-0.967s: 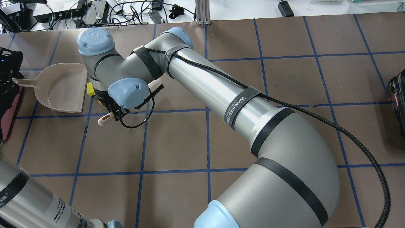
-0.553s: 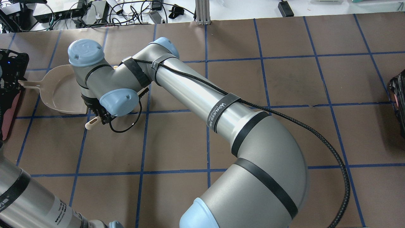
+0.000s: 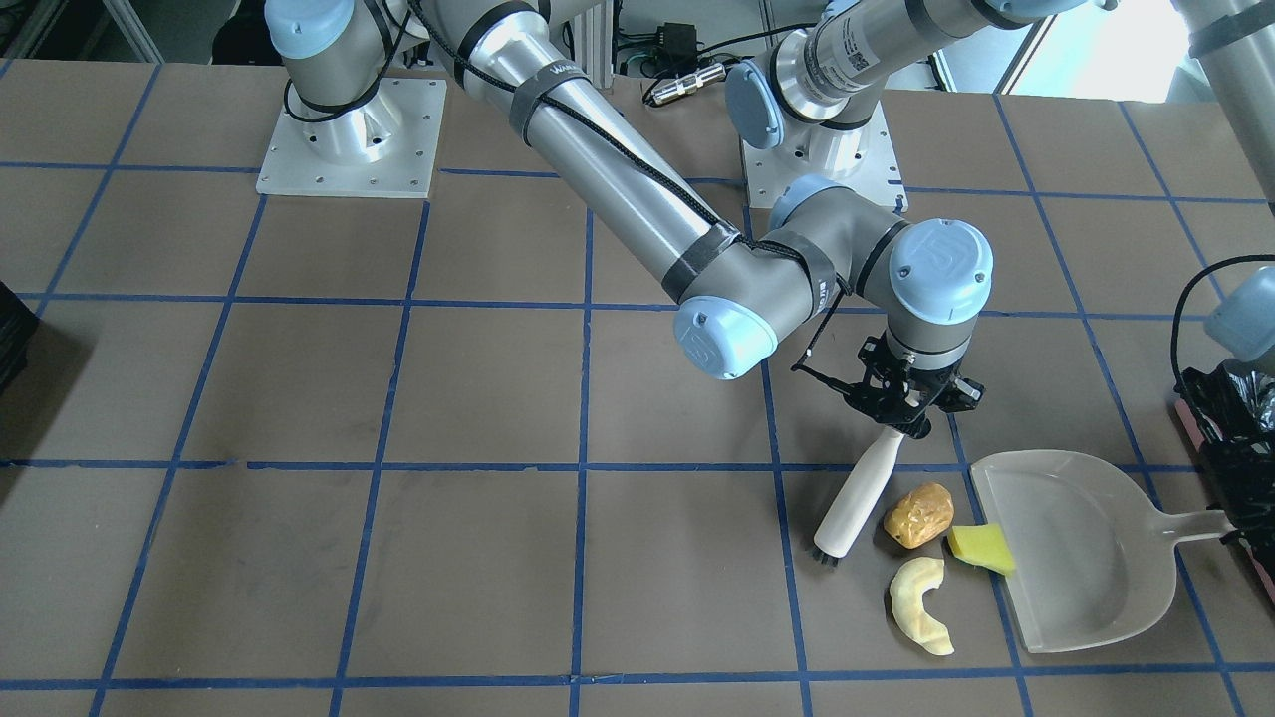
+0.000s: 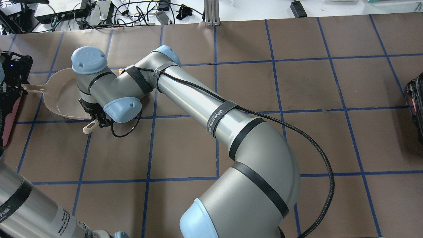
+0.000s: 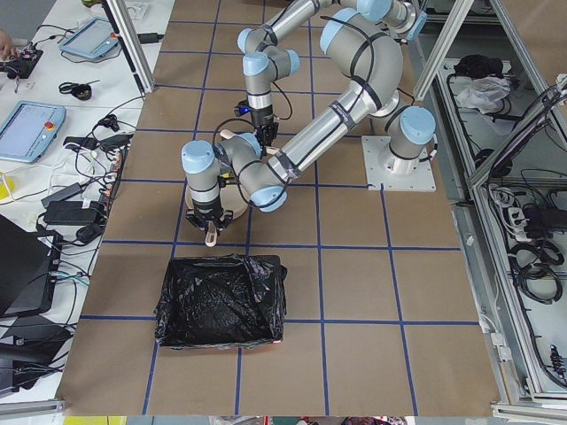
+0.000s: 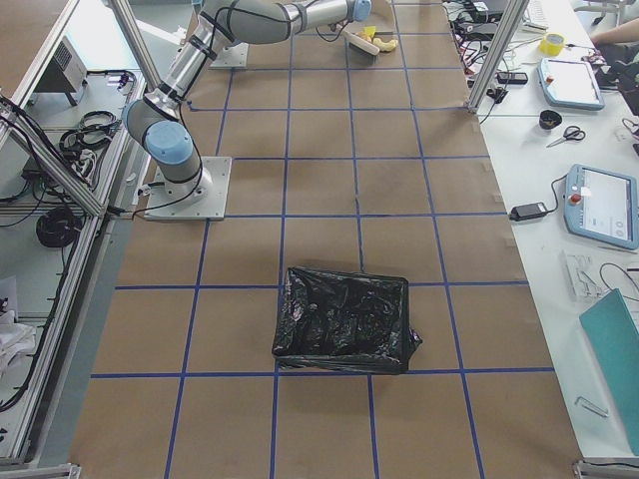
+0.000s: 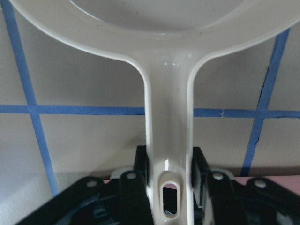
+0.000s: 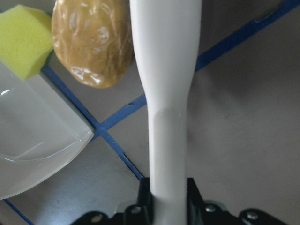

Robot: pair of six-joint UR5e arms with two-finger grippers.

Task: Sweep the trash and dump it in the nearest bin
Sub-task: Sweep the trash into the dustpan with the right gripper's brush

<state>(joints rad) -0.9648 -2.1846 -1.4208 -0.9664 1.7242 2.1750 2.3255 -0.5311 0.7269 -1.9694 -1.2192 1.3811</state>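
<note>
Holding the white brush [image 3: 859,493] by the thin end of its handle, the right pincer [image 3: 908,423] is shut tight around it. The brush leans down and to the left in the front-facing view, and its dark bristles touch the brown bench [image 3: 398,558]. Just to the right of the brush lies the golden-brown lump [image 3: 917,515]. It sits right next to the yellow wedge [image 3: 981,548]. The wedge rests half on the front lip of the beige dustpan [image 3: 1086,568] and half on the bench. Below them in that view is the cream moon-shaped piece [image 3: 921,604]. It lies on the bench just beside the dustpan's front edge, not inside it. The dustpan lies flat at the lower right of the frame with its open side facing the brush. Its handle points to the right edge, where the left pincer [image 7: 168,187] squeezes it from both sides near the little hang hole. Right behind that pincer is the bin [image 3: 1230,428], with its crinkly black bag and a bit of pink side showing. In the view from the left end, the bin is in the lower middle, near the dustpan.
</note>
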